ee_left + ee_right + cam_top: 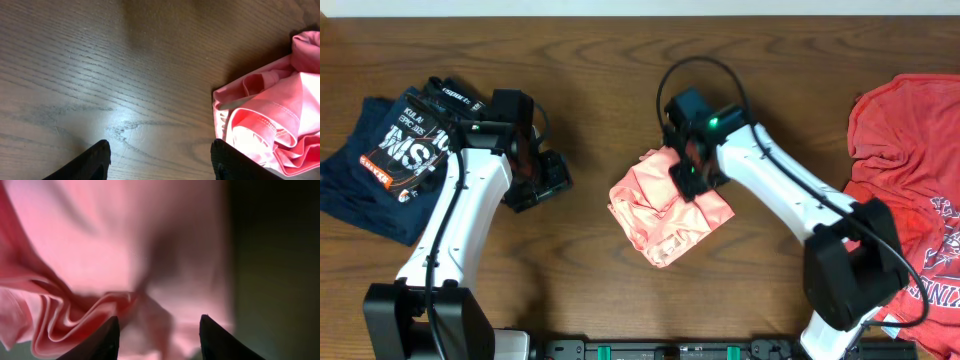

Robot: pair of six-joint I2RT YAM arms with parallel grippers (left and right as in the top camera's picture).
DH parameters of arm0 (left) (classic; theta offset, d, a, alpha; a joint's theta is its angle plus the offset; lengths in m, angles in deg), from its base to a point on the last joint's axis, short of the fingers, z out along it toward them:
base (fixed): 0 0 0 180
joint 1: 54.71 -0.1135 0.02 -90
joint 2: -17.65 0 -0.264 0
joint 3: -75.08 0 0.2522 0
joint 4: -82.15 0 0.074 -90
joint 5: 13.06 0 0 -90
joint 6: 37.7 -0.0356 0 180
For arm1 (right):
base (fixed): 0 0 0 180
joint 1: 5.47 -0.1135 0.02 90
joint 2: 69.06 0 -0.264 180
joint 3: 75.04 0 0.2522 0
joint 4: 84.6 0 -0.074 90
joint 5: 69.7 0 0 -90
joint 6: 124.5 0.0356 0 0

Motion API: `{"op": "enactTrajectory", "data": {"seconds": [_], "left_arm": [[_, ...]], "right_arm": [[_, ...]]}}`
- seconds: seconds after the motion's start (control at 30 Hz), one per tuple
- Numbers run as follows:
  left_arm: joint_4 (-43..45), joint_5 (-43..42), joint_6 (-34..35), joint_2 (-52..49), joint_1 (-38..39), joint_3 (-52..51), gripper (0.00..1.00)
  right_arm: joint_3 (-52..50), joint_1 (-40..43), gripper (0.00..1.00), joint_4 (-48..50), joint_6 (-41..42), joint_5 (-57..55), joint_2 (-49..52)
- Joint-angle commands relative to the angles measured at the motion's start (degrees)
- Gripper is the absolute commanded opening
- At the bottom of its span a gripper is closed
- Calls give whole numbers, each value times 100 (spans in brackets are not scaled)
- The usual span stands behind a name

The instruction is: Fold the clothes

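Observation:
The salmon-pink T-shirt (665, 210) lies bunched in a small crumpled heap at the table's middle. My right gripper (688, 170) is open and sits right over the heap's upper right part; in the right wrist view the pink cloth (125, 255) fills the space between and beyond the fingertips (159, 322). My left gripper (542, 180) is open and empty, over bare wood to the left of the heap. In the left wrist view its fingertips (159, 150) frame bare table, with the shirt's folds (270, 120) just to the right.
A navy T-shirt with white and red lettering (395, 150) lies at the far left. A darker red T-shirt with white print (910, 170) is spread at the right edge. The wooden table (590, 80) shows between them.

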Motion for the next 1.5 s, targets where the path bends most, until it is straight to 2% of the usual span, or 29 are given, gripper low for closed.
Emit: {"op": "enactTrajectory", "data": {"seconds": [0.0,0.17,0.33,0.43,0.57,0.67,0.8,0.97,1.17,1.47], "left_arm": [[-13,-28,-31,-39,-4,-37,66],[-15,-31,-31,-39,-4,-37,65],[-17,-31,-31,-39,-4,-37,66],[-15,-33,-31,-39,-4,-37,67],[92,-144,-42,-39,-2,-37,74],[361,-678,-382,-48,2,-37,76],[765,-1187,-695,-142,127,-37,85],[1298,-1628,-1239,-529,540,-37,92],[1749,-1928,-1674,-1344,1036,-37,94],[1502,-1989,-1751,-2535,1547,-37,94]], "right_arm": [[-413,-348,50,177,-155,1191,-9],[-623,-872,53,-144,-1462,2723,-9],[-623,-1161,55,-573,-1663,2640,-11],[-619,-1154,50,-647,-1263,1945,-13],[-503,-1034,52,-855,-719,1060,-173],[-339,-874,56,-903,-284,323,-492],[-166,-525,61,-866,120,-409,-1102],[-157,37,70,-791,216,-413,-1707],[-157,520,72,-951,273,-271,-1878],[-168,586,73,-1005,271,-308,-1875]]}}
